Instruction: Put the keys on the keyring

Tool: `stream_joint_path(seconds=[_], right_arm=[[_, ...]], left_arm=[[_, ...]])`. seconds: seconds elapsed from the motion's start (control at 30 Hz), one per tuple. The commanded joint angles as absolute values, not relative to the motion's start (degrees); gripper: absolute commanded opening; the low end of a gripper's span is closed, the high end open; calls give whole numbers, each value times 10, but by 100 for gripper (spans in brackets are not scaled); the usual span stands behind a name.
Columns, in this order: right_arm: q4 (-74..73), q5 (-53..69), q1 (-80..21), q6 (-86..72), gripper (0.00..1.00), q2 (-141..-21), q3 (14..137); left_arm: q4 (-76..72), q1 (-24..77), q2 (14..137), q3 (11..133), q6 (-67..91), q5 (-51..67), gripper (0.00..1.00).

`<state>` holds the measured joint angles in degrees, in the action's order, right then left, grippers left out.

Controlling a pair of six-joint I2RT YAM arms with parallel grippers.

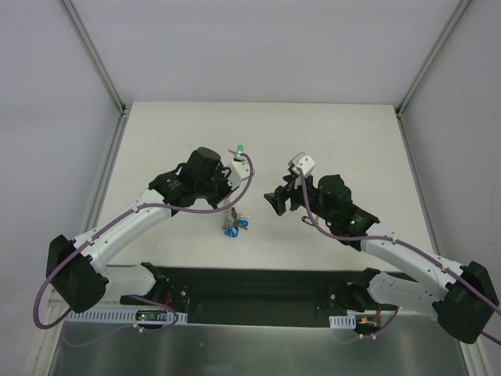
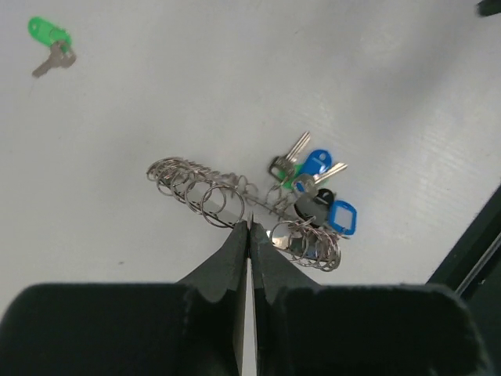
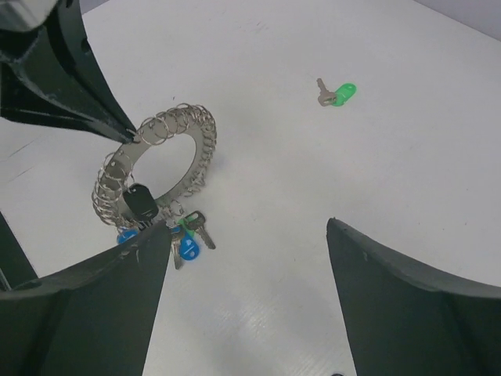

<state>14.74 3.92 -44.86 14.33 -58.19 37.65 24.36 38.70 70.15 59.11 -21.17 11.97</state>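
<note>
White tabletop before you: your left gripper pinches the flat grey metal keyring upright by its rim, coloured-head keys bunched at its foot. Your right gripper hovers nearby, spread wide. One green-headed key lies well apart.

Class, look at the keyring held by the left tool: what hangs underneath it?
Below the keyring, keys with black, blue and green heads hang from it. They overlap, and the right tool covers some, so their number cannot be told.
</note>
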Motion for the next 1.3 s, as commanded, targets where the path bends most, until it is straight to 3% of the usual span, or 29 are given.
stream_joint_path(seconds=[0.0, 0.07, 0.3, 0.53, 1.03, 1.27], right_arm=[[173, 64, -446, 126, 88, -592, 399], [149, 78, -447, 126, 92, -607, 424], [159, 131, -446, 127, 85, -656, 447], [222, 253, -447, 138, 68, -702, 451], [231, 357, -486, 177, 36, -753, 482], [229, 368, -494, 186, 33, -773, 493]], left_arm=[[284, 389, 692, 611, -256, 3, 0], [311, 389, 700, 625, -264, -26, 0], [298, 388, 641, 594, -298, 150, 0], [255, 383, 581, 530, -344, 284, 0], [239, 379, 570, 523, -344, 338, 0], [229, 379, 566, 519, -341, 343, 0]])
